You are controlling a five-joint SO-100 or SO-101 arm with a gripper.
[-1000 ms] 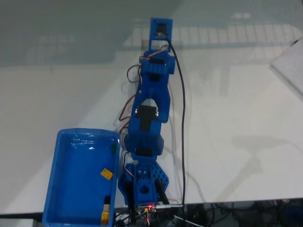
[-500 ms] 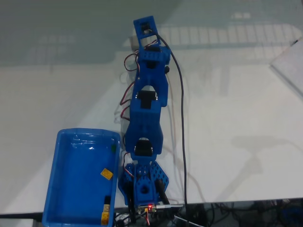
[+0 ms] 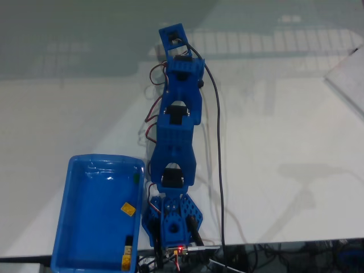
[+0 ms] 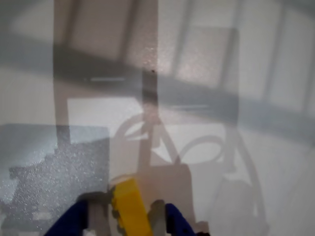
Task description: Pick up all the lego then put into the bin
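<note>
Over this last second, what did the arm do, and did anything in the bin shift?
In the fixed view the arm swung its far end to the left and stretched out straighter over the table. The wrist view shows a yellow lego between the fingers of the gripper. The bin and the bricks inside it lie as before.
</note>
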